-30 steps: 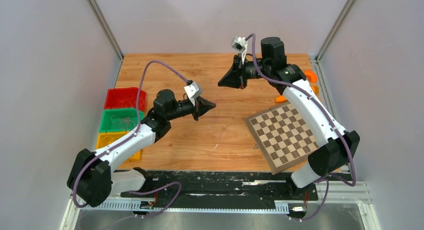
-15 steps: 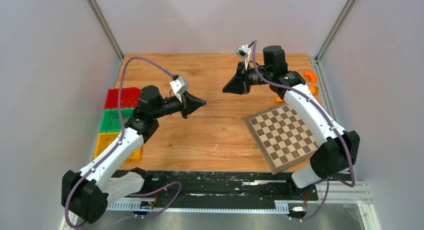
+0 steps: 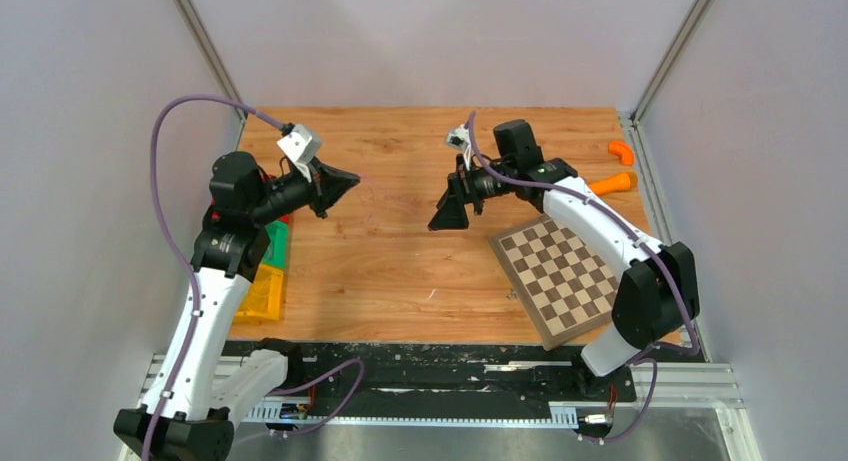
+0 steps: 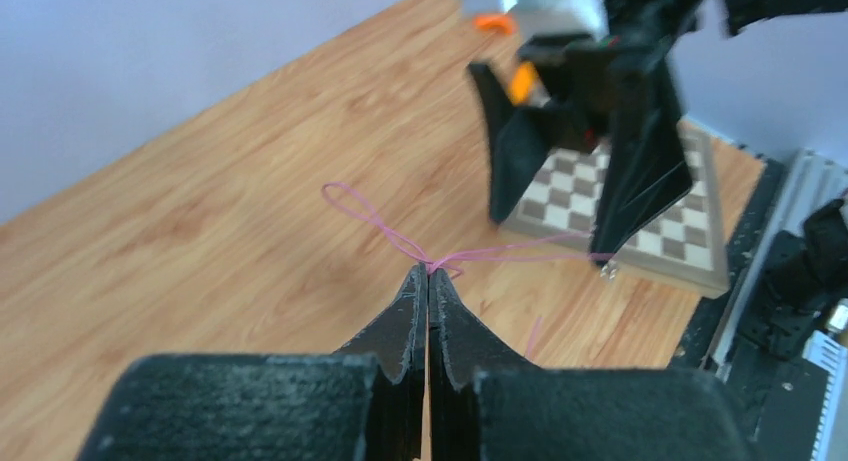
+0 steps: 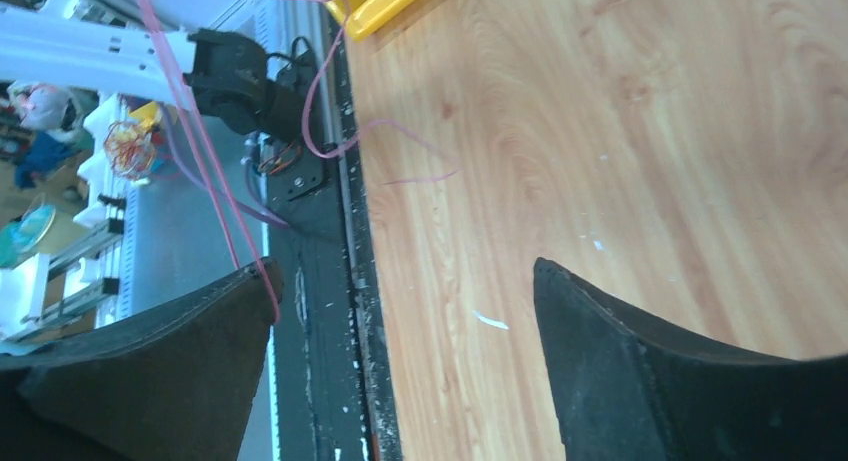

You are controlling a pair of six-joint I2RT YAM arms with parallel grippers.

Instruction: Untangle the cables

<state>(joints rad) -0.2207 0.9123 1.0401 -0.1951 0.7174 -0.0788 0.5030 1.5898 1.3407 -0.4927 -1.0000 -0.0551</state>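
Note:
In the left wrist view, a thin pink-red cable point(image 4: 372, 218) is pinched at the very tips of my left gripper point(image 4: 428, 273), which is shut on it. One small loop sticks out to the left, and strands run right toward my right gripper point(image 4: 590, 141). The right gripper point(image 5: 402, 269) stands wide open above the wood, with nothing between its fingers. The cable point(image 5: 205, 161) only drapes over the tip of its left finger point(image 5: 262, 278). From above, the left gripper point(image 3: 352, 179) hangs at the table's left and the right gripper point(image 3: 446, 217) near the middle.
A chessboard point(image 3: 565, 271) lies at the right front. Two orange pieces point(image 3: 621, 151) point(image 3: 612, 184) sit at the right edge. Green point(image 3: 277, 243) and yellow point(image 3: 258, 293) bins stand at the left edge under the left arm. A short pink strand point(image 5: 420, 174) hangs above the wood.
My left arm has swung left and back with the cable still pinched. The right gripper has opened, letting go of the cable, and moved down.

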